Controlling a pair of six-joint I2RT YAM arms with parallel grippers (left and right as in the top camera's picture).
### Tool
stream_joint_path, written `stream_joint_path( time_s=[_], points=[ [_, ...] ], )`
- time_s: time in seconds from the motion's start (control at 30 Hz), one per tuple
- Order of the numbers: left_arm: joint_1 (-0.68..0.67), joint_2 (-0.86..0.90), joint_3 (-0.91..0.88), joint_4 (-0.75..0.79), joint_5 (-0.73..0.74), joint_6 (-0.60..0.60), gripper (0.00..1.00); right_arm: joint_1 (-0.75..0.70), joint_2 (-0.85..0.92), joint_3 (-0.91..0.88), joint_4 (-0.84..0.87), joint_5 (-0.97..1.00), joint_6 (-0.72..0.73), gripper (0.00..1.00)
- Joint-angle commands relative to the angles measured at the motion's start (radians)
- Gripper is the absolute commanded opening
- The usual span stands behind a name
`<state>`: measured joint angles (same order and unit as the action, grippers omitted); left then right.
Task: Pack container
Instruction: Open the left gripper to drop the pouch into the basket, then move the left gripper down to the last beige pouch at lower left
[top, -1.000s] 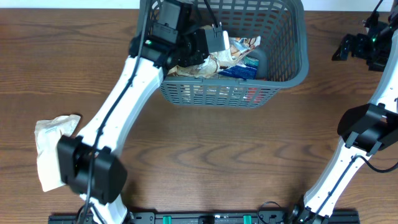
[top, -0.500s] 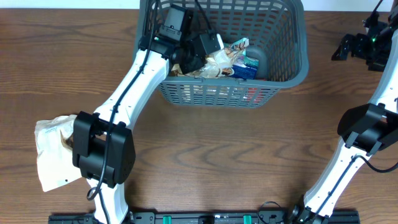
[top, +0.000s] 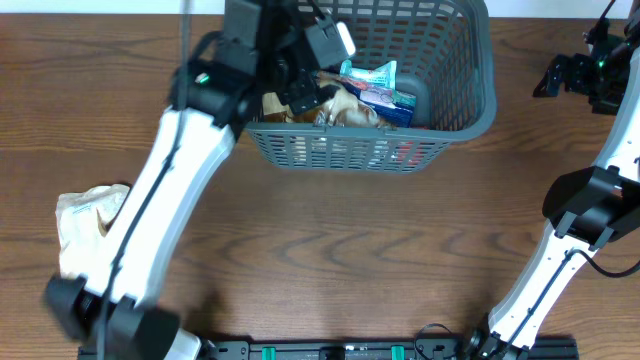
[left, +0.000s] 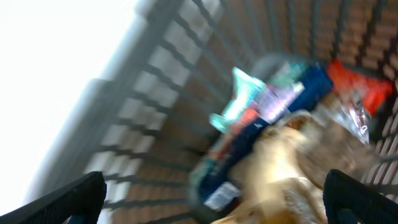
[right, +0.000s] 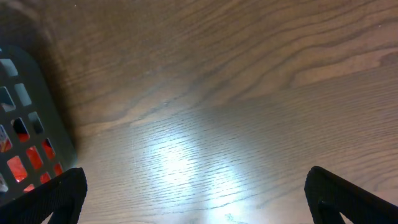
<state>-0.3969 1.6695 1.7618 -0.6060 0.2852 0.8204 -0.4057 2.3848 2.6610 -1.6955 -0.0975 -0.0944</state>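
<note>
The container (top: 470, 100), a dark grey lattice basket, stands at the back middle of the table. In it lie a teal and blue packet (top: 375, 78), a tan packet (top: 348, 108) and something red (top: 405, 150) that shows through the front wall. My left gripper (top: 305, 90) hangs open over the basket's left part with nothing between its fingers. The blurred left wrist view shows the basket wall (left: 155, 81), the teal packet (left: 249, 93), the tan packet (left: 292, 177) and my left gripper (left: 217, 199) wide above them. My right gripper (top: 560, 75) stands open to the right of the basket, over bare wood.
A crumpled white and tan packet (top: 85, 235) lies on the table at the left, beside the left arm. In the right wrist view the right gripper (right: 196, 199) looks down on wood, with the basket's corner (right: 28, 99) at the left edge.
My left gripper has gone from shut to wide open over the basket, and the tan packet now lies loose inside. The left arm has swung leftward. The right arm has not moved.
</note>
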Motion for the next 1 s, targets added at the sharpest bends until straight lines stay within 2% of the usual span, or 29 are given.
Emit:
stream_joint_path(
  time_s=[0.0,0.1,0.27,0.43,0.53,0.77,0.97],
  points=[
    [0.033,-0.098,0.01,-0.007,-0.142,-0.16,0.99,0.0,-0.015,0.005,-0.003,-0.008,0.011,0.99],
    [0.091,-0.168,0.01,-0.045,-0.267,-0.333,0.99,0.0,-0.015,0.005,-0.003,-0.008,0.011,0.99],
    [0.231,-0.272,0.01,-0.239,-0.279,-0.55,0.99,0.0,-0.015,0.005,-0.003,-0.008,0.01,0.99],
    [0.37,-0.36,0.01,-0.394,-0.333,-0.565,0.99,0.0,-0.015,0.005,-0.003,-0.008,0.007,0.99],
    [0.474,-0.397,0.01,-0.459,-0.396,-0.645,0.98,0.0,-0.015,0.005,-0.003,-0.008,0.007,0.99],
    [0.728,-0.41,0.009,-0.678,-0.403,-0.805,0.99,0.0,-0.015,0.005,-0.003,-0.008,0.003,0.99],
    [0.904,-0.41,0.003,-0.801,-0.402,-0.807,0.99,0.0,-0.015,0.005,-0.003,-0.008,0.003,0.99]
  ],
)
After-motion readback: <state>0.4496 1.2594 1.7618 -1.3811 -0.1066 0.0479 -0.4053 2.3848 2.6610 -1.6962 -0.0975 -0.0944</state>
